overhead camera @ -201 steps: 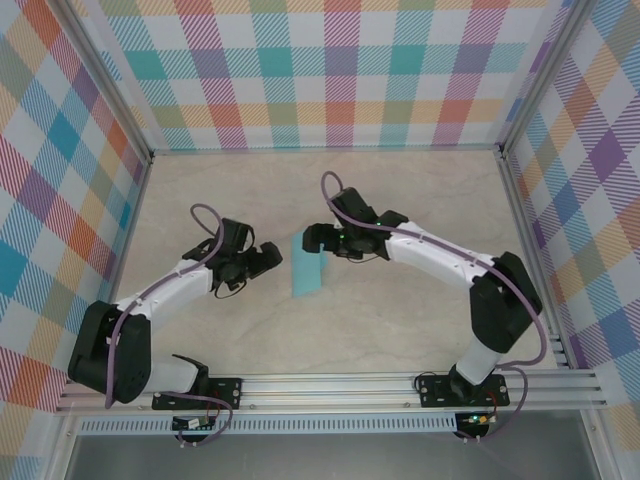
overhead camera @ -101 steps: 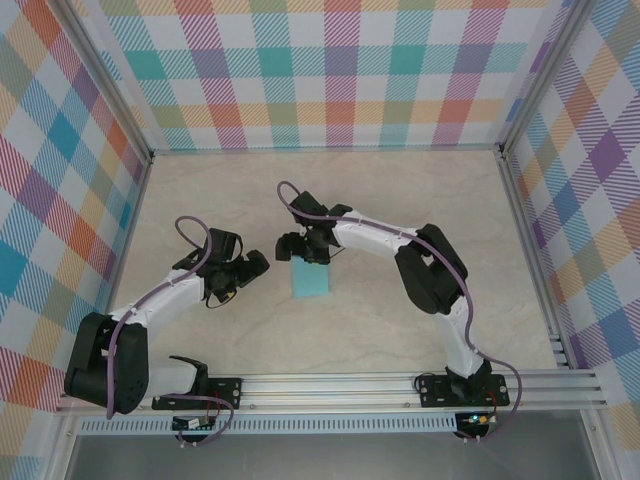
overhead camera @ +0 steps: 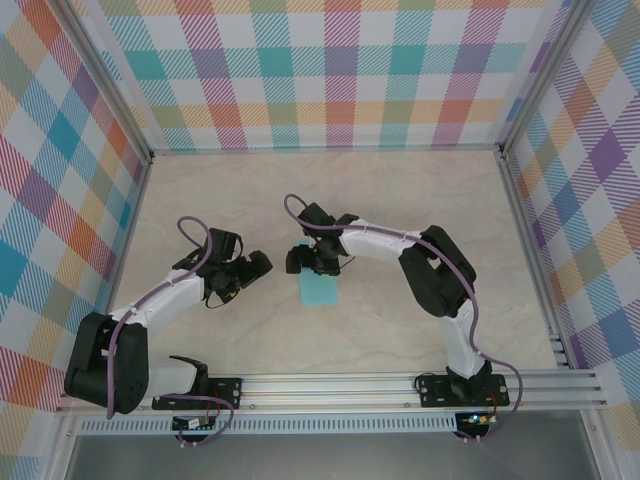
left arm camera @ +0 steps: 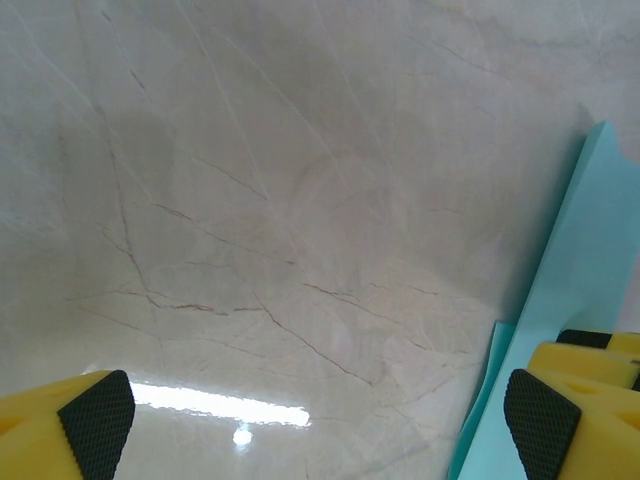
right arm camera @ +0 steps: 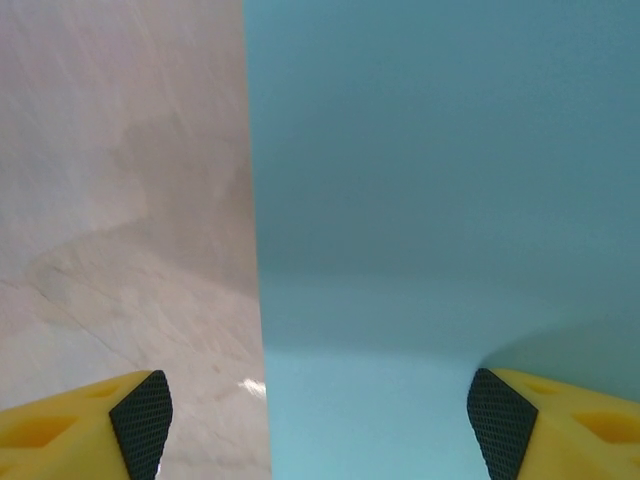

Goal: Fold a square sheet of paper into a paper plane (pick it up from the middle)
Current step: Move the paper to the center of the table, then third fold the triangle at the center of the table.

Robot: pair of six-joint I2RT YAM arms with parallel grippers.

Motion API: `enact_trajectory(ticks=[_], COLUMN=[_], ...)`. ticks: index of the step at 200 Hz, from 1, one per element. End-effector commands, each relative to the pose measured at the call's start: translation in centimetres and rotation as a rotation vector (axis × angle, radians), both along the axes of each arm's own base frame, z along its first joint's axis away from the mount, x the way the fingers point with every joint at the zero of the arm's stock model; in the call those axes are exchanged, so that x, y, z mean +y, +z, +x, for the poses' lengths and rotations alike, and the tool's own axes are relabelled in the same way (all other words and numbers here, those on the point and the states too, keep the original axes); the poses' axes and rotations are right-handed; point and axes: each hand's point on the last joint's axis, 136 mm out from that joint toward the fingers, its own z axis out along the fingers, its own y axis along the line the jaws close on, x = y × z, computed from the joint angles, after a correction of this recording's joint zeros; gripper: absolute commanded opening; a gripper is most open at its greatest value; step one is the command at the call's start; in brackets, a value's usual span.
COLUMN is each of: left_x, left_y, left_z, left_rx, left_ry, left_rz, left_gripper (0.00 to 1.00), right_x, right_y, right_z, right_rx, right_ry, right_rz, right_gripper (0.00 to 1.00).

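We see a big table [overhead camera: 420,210]. It is smooth and shiny, a pale stone colour with thin brown lines. Checked walls [overhead camera: 340,70] in many colours stand on three sides. A metal rail [overhead camera: 330,385] runs along the near edge. There is lots of bare room on the table all round the two arms.

Near the middle lies the sheet of paper [overhead camera: 320,291]. It is thin and blue-green, folded to a narrow shape with straight edges.

The right jaws are spread wide over its far end and hold nothing. One black bumpy pad [right arm camera: 140,420] is over the table and the other is over the paper. The left jaws are wide open too and empty, near the paper's left side.
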Motion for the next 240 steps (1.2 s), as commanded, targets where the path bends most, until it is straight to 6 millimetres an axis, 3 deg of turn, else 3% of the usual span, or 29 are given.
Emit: enact_trajectory(ticks=[1, 22, 38, 61, 100, 144, 240], left_x=[-1.4, -3.5, -5.3, -8.0, -12.1, -15.9, -16.0], left_y=[1.2, 2.3, 3.1, 4.1, 4.2, 2.6, 1.0], left_z=[0.3, 0.6, 0.8, 0.8, 1.1, 1.5, 1.8], left_rx=[-0.035, -0.085, -0.114, -0.14, -0.142, -0.091, -0.056], left_ry=[-0.075, -0.145, -0.203, -0.272, -0.348, -0.41, -0.401], left_rz=[-0.062, -0.116, -0.164, -0.222, -0.299, -0.316, -0.28], left_gripper=[0.96, 0.92, 0.85, 0.73, 0.52, 0.41, 0.37], right_x=[-2.9, -2.5, -1.8, -3.9, -8.6, -9.8, -9.2], right_y=[-1.3, 1.1, 4.6, 6.7, 5.0, 2.8, 1.7], right_z=[-3.3, -3.0, -1.7, -0.7, -1.9, -4.3, -7.8], right_rx=[0.087, 0.048, -0.037, -0.117, -0.039, 0.083, 0.239], right_ry=[0.035, 0.008, -0.043, -0.142, -0.27, -0.262, -0.184], right_rz=[-0.07, 0.004, 0.115, 0.117, 0.122, 0.186, 0.264], right_gripper=[0.81, 0.81, 0.81, 0.81, 0.79, 0.74, 0.57])
